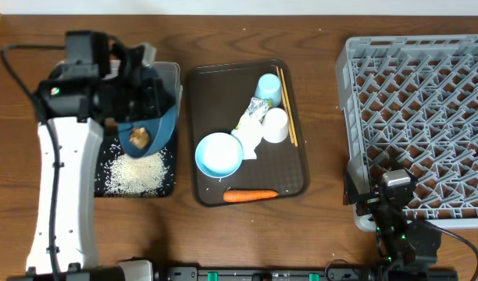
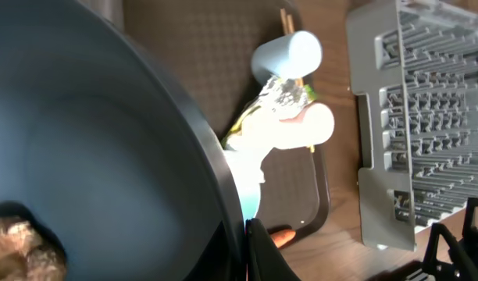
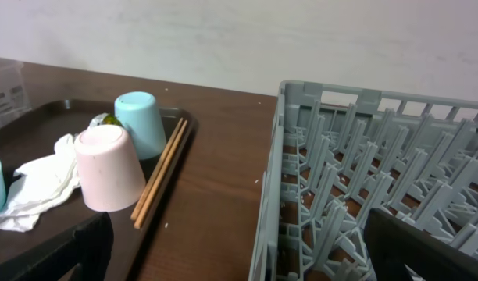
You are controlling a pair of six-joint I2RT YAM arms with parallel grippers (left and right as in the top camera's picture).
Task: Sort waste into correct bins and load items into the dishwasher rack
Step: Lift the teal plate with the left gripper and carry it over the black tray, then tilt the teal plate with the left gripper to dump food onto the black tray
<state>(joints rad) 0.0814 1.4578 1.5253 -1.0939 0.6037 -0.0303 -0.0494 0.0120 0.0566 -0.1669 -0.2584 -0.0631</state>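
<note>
Left pincer (image 1: 153,95) is clamped shut on the rim of the large dark blue bowl (image 1: 165,125), and the bowl hangs tipped over the shallow black tray (image 1: 174,178) at the left of the bench (image 1: 325,117). White rice grains (image 1: 137,172) lie heaped on that tray, while the brown food lump (image 1: 139,138) sits at the bowl's low lip, not yet out. My call: this is the emptying step, and doing it well means tipping steeper with the lip inside the tray's walls, so the lump lands on the rice and not on the wood; a gentle shake beats a fast swing. Just behind, the clear plastic tub (image 1: 170,74) shows one corner only, so its contents I cannot tell. Out on the brown serving tray (image 1: 215,101): small pale blue bowl (image 1: 219,154), crumpled white napkins (image 1: 251,142), wrapper (image 1: 255,112), light blue cup (image 1: 268,86) and white cup (image 1: 276,125) mouth-down, wooden chopsticks (image 1: 288,101) along the right edge, orange carrot (image 1: 251,195) at the front. Far right stands the dishwasher rack (image 1: 419,101), its right side cut off. Right pincer (image 1: 377,199) hangs at the rack's near-left corner, spread wide, holding nothing. How the left grip sits is plain to see: from the wrist one dark finger (image 2: 264,254) shows on each side of the rim.
</note>
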